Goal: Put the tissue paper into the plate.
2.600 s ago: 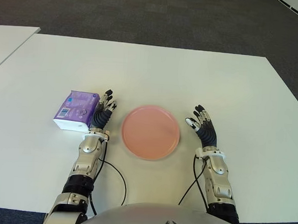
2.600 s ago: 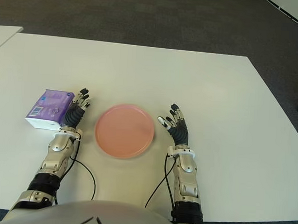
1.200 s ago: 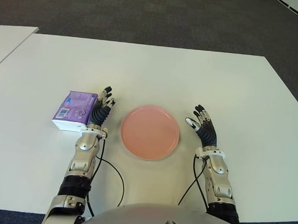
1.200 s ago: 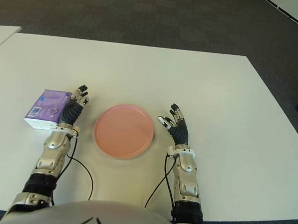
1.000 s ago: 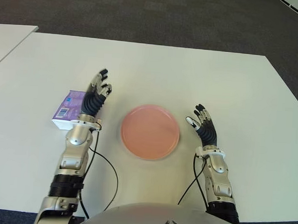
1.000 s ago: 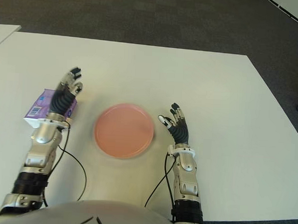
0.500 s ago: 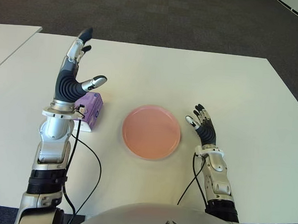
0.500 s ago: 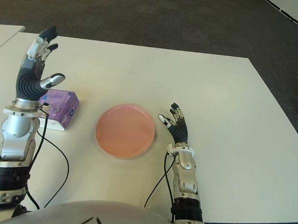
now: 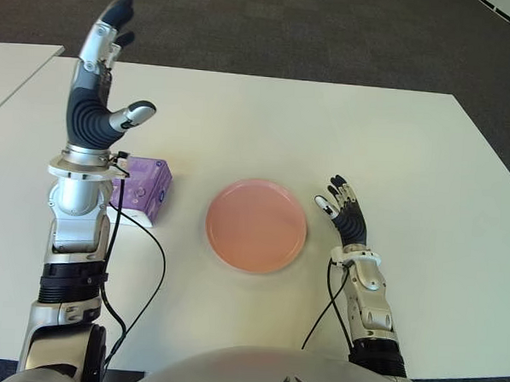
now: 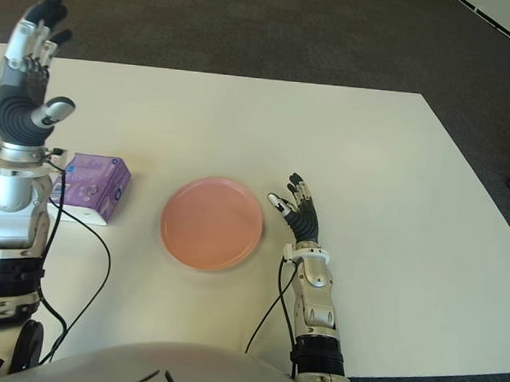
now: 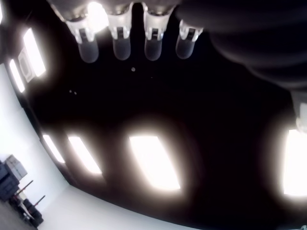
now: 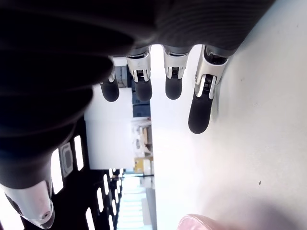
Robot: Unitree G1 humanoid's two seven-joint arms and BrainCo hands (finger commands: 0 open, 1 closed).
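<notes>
Currently the tissue paper (image 9: 142,190), a purple pack with a white end, lies flat on the table (image 9: 326,135) at roughly 9 o'clock from the pink plate (image 9: 256,224), close beside it but not touching, so the transfer is not yet done. The left hand (image 9: 102,80) is raised well above the table at about 11 o'clock from the pack, fingers spread and pointing upward with the thumb out to the side, holding nothing; its wrist view shows only four straight fingertips against a dark ceiling with lights, which agrees with an empty hand. The forearm of that arm stands in front of the near left part of the pack, so that edge is hidden. The right hand (image 9: 343,218) shows at 3 o'clock of the plate, fingers spread and holding nothing. Risks from this state are judged as follows. A descent from this height onto a soft, low pack may land off-centre and push it across the smooth table instead of enclosing it. A shallow pinch on the wrapper may slip during the lift. The loose cable (image 9: 140,262) hanging from the left wrist trails near the pack and may drag it. A release short of the rim may leave the pack half on the plate.
</notes>
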